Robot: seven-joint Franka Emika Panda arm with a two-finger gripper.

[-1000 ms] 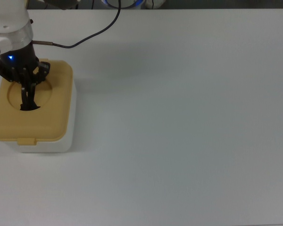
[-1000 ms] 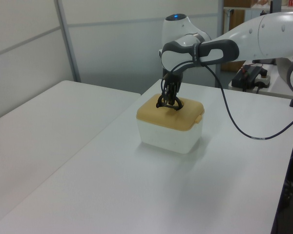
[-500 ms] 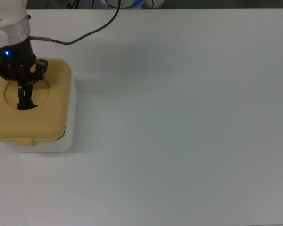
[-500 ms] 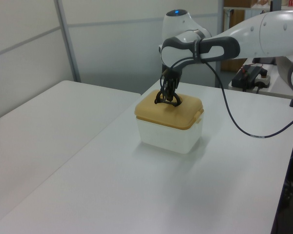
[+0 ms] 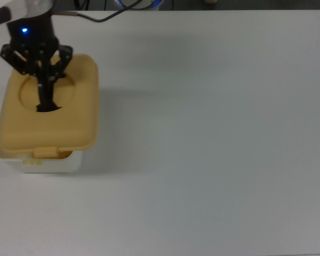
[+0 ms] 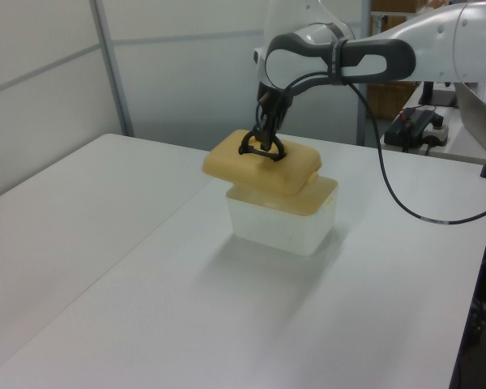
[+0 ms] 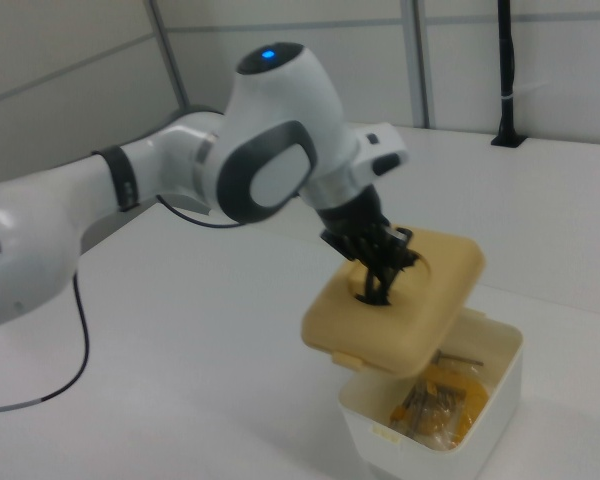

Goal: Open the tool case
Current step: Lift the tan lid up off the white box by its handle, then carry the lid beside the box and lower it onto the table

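The lid (image 5: 48,114) blocks nearly all of the white box (image 5: 48,162) in the top view, the arm (image 5: 29,10) gets chopped off by the top edge, and whatever's inside the box (image 7: 430,400) in the right view is just a yellowish jumble.

Tool case (image 7: 435,430): white translucent box, tan-yellow lid (image 5: 53,122) with a round hollow. Claw (image 5: 44,104) black, blue light on it. Arm (image 7: 180,180) white with dark grey panels. Bench (image 5: 213,133) plain white. Cable (image 6: 405,203) black.
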